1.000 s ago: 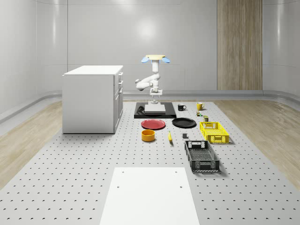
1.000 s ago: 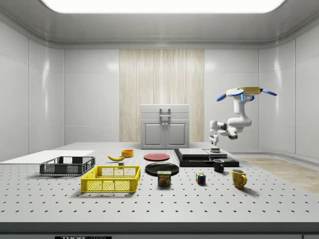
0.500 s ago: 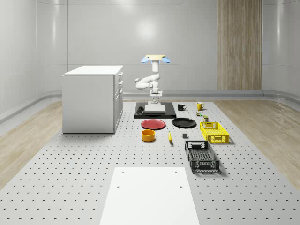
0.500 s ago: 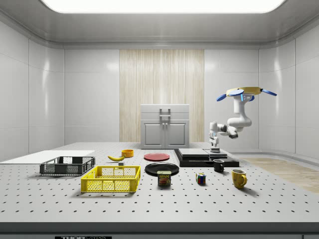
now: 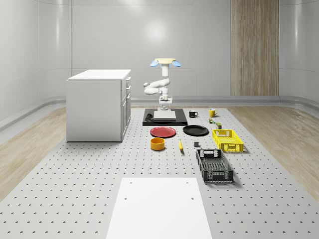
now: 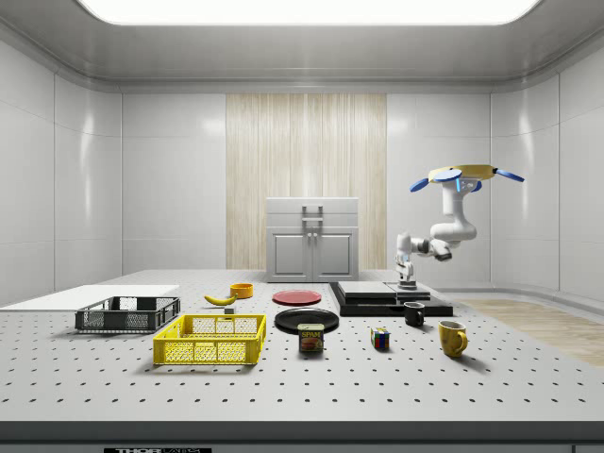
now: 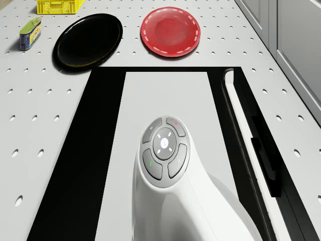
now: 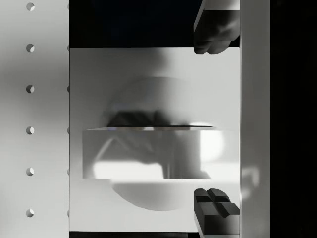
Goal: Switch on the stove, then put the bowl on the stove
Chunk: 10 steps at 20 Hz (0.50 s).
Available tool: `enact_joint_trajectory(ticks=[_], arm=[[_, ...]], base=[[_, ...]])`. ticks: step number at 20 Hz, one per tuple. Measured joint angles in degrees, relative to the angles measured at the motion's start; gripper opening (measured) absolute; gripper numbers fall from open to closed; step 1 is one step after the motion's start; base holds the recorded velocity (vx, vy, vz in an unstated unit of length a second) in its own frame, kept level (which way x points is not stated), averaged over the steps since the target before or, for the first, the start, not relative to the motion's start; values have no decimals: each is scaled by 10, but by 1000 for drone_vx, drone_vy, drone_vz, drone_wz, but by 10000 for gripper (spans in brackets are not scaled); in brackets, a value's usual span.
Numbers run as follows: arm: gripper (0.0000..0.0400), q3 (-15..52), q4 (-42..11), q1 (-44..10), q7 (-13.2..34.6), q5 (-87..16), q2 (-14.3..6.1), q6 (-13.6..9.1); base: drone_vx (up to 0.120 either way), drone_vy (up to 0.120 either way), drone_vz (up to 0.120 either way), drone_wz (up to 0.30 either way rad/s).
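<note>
Over the far end of the perforated grey table (image 5: pixel 75 199), your drone (image 5: pixel 165 62) hovers above the back edge of the flat black stove with a pale grey top plate (image 5: pixel 165 117). White arm folds down from it; the gripper (image 5: pixel 165 106) hangs just above the stove plate, pointing straight down. Side view puts the gripper (image 6: pixel 406 278) over the stove (image 6: pixel 387 297) toward its right end in that view. Wrist view: two dark fingertips (image 8: pixel 215 29) stand wide apart, the stove knob's raised bar between them but not gripped, so you have parted jaws holding nothing. The stove's plate (image 8: pixel 148 99) lies right below them.

Your orange round bowl (image 5: pixel 158 144) sits on the table well apart from the stove, nearer the camera in the whole-scene view, just in front of the red round plate (image 5: pixel 163 132). Side view shows the bowl (image 6: pixel 242 291) behind the banana (image 6: pixel 220 300).

Drone view: red plate (image 7: pixel 170 31) and black round plate (image 7: pixel 89 40) lie side by side just past the stove's front edge (image 7: pixel 100 150).

Other items you can see:
- yellow mesh crate (image 5: pixel 228 140) and black mesh crate (image 5: pixel 214 166), whole-scene view's right
- black mug (image 6: pixel 413 313) and yellow mug (image 6: pixel 452 338) near the stove
- white cabinet (image 5: pixel 98 104) beside the stove, whole-scene view's left
- white flat board (image 5: pixel 158 206) at the near end
</note>
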Motion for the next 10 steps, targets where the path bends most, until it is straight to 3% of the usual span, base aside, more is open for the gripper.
enact_joint_trajectory(ticks=[10], arm=[[400, -12, 7, -3, -1, -8, -17, 23]], base=[[0, 0, 0, 0]])
